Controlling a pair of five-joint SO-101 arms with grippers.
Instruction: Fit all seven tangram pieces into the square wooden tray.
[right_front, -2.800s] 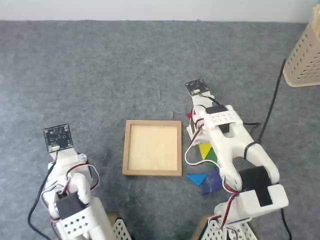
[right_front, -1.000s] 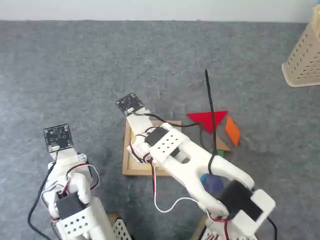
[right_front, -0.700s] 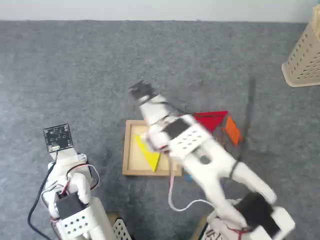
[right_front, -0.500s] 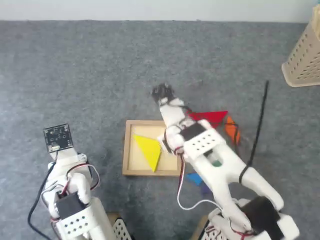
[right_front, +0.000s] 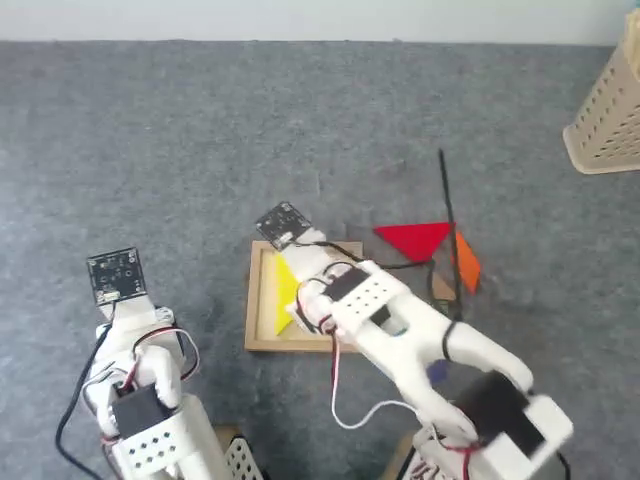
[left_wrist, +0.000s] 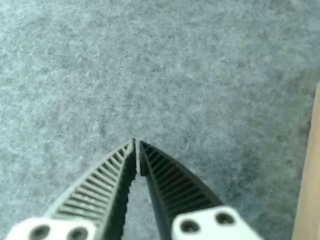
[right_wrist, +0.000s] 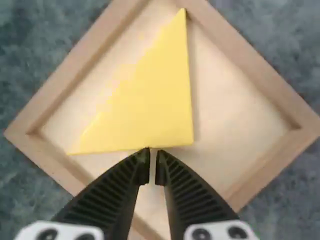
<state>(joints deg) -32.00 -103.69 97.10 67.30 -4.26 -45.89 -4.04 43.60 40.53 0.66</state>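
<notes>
Swinging back across the tray (right_front: 250, 300) in the last half-second, the right arm (right_front: 400, 330) now stretches low over it, and the yellow triangle (right_front: 284, 290) has shifted from mid-tray towards the left wall. That triangle lies flat inside, its long edge a little off the wall and one point against the far wall. The right tool (right_wrist: 151, 161) hangs over the tray floor at one of the triangle's short edges, fingers narrowed to a slit and holding nothing. Beyond the tray's right side, a red triangle (right_front: 415, 238) and an orange piece (right_front: 465, 262) lie on the grey worktop (right_front: 200, 130), crossed by a black cable (right_front: 447, 200). A slotted basket (right_front: 610, 110) stands at the far right edge. The left arm (right_front: 135, 390) sits folded well left of the tray, its tool (left_wrist: 136, 145) pinched together above bare worktop.
</notes>
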